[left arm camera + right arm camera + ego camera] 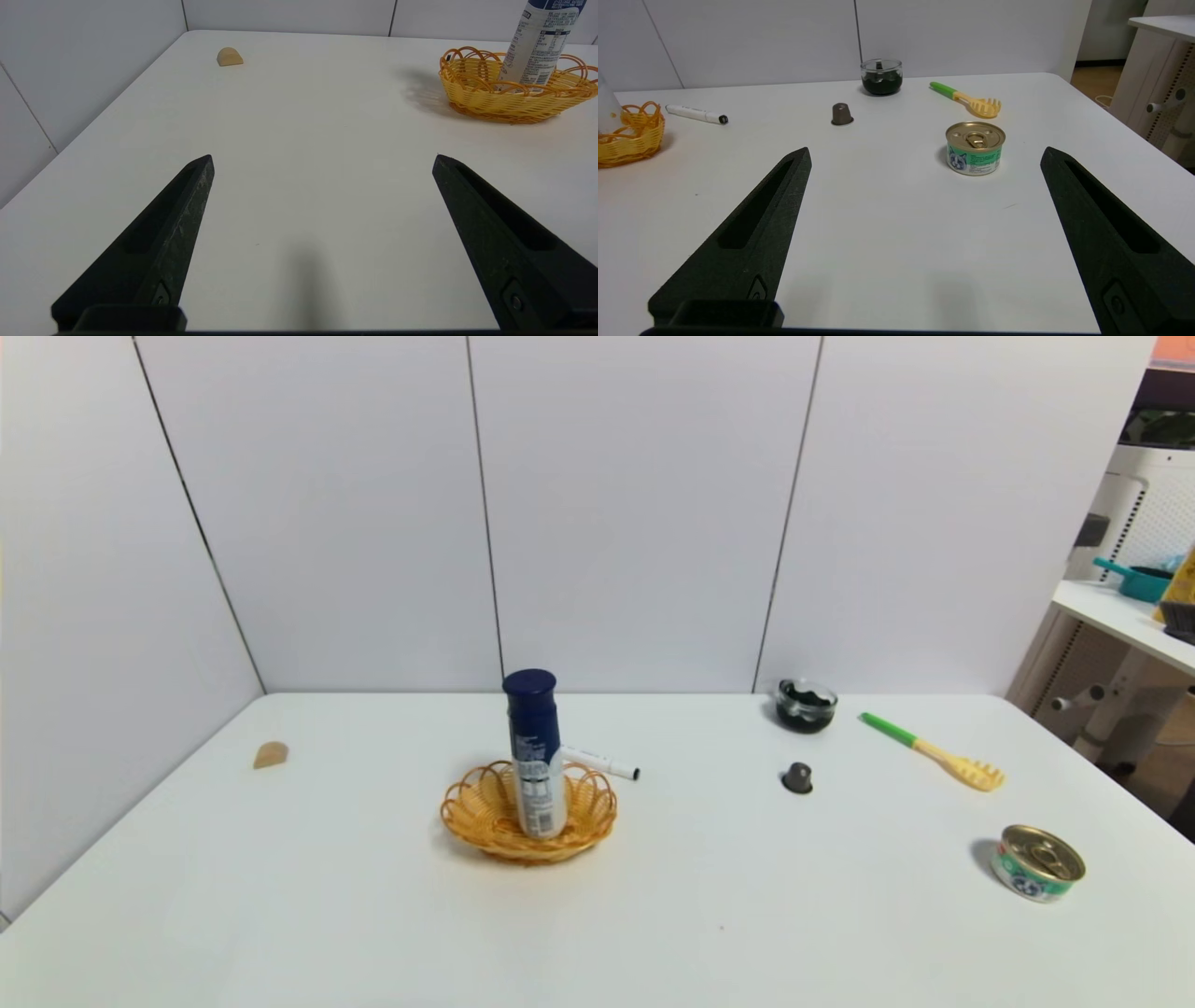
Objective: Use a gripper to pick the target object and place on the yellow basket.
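The target object, a tall spray can point(535, 756) with a navy cap and silver printed lower body, stands upright inside the yellow basket point(476, 812) left of the table's middle. In the left wrist view the spray can point(537, 44) and the basket point(472, 95) sit well beyond my left gripper point(323, 161), which is open over bare table with nothing between its jaws. My right gripper point(925, 156) is open too, held over the near right part of the table. Neither arm shows in the head view.
A white marker point(602, 763) lies just behind the basket. A beige wooden piece point(271, 755) lies far left. On the right are a dark glass bowl point(807, 704), a small brown capsule point(797, 777), a green-handled yellow fork point(934, 752) and a gold-lidded green tin point(1037, 862).
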Motion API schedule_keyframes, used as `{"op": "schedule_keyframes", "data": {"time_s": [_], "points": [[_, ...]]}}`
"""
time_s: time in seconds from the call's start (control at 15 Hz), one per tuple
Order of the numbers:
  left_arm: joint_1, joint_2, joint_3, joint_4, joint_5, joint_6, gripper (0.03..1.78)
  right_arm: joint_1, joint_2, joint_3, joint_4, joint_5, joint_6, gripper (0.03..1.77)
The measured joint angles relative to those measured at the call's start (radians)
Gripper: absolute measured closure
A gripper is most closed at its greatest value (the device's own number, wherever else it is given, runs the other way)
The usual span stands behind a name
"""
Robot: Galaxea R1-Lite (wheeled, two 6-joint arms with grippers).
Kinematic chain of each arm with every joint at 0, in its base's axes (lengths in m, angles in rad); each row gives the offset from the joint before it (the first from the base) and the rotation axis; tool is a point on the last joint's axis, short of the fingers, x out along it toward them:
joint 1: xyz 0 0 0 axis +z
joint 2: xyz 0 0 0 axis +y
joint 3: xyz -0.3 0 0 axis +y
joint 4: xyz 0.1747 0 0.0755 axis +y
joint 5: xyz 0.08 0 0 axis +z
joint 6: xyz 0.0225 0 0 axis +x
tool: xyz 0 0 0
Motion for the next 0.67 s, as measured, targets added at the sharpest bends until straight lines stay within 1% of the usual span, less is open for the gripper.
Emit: {"op": "schedule_keyframes", "data": {"time_s": [0.47, 0.67], "points": [[0.0, 0.0, 0.0, 0.0, 0.0, 0.0, 0.12, 0.0, 0.0, 0.0, 0.014, 0.003, -0.011, 0.1], [0.0, 0.0, 0.0, 0.0, 0.0, 0.0, 0.12, 0.0, 0.0, 0.0, -0.001, 0.0, 0.002, 0.1]]}}
